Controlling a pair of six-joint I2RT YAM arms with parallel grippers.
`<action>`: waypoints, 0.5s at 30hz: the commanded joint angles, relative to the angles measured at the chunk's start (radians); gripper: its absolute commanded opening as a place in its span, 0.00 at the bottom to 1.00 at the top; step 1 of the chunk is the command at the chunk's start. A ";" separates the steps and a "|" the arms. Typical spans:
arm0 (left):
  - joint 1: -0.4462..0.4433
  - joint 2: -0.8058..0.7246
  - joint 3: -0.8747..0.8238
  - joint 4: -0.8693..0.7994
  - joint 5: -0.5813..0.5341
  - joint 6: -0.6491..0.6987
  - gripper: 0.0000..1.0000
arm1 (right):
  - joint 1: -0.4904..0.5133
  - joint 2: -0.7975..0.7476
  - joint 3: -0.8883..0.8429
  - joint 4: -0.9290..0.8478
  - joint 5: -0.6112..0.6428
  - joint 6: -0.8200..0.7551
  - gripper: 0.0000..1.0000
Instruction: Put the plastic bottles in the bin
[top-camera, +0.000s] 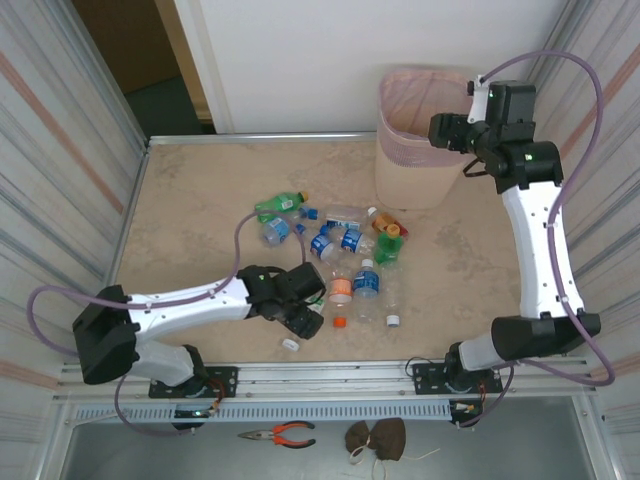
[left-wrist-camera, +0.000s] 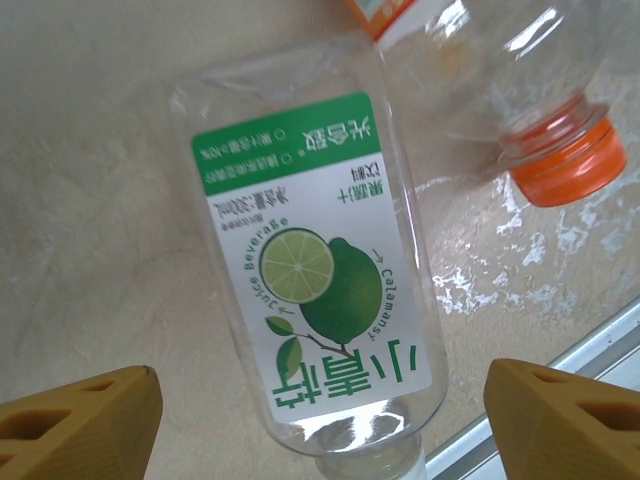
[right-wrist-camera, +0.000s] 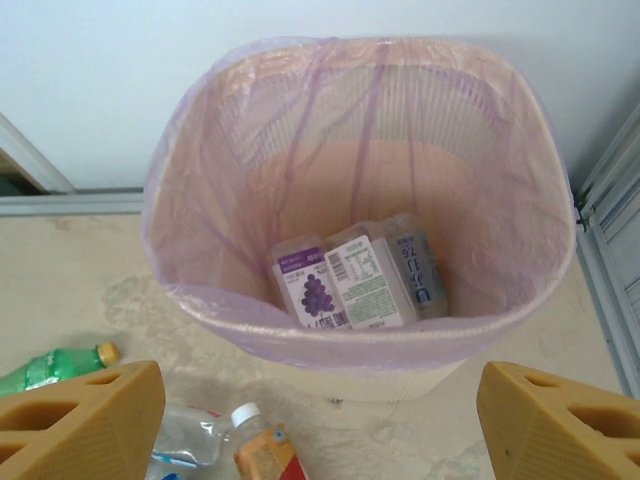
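Note:
A clear plastic bottle with a green lime label (left-wrist-camera: 315, 270) lies on the table, its white cap toward the camera. My left gripper (left-wrist-camera: 322, 430) hangs over it, open, the jaws wide on either side of the neck and touching nothing. An orange-capped bottle (left-wrist-camera: 560, 165) lies just beside it. Several more bottles (top-camera: 350, 240) are scattered mid-table, and a green one (top-camera: 278, 204) lies at their far-left edge. My right gripper (right-wrist-camera: 320, 420) is open and empty, high over the near rim of the pink-lined bin (right-wrist-camera: 360, 330). Three bottles (right-wrist-camera: 350, 285) rest in the bin's bottom.
The bin (top-camera: 415, 150) stands at the back right against the wall. A metal rail (top-camera: 350, 370) runs along the table's front edge, close to the left gripper (top-camera: 300, 315). Orange-handled pliers (top-camera: 280, 433) lie below it. Corrugated walls close both sides.

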 joint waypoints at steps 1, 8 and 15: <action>-0.015 0.026 -0.004 0.026 -0.012 -0.071 0.87 | 0.004 -0.036 -0.022 0.027 -0.016 0.029 0.81; -0.024 0.076 -0.059 0.114 0.016 -0.101 0.92 | 0.003 -0.070 -0.057 0.027 -0.031 0.043 0.81; -0.028 0.134 -0.081 0.119 -0.017 -0.117 0.89 | 0.006 -0.097 -0.096 0.032 -0.036 0.054 0.81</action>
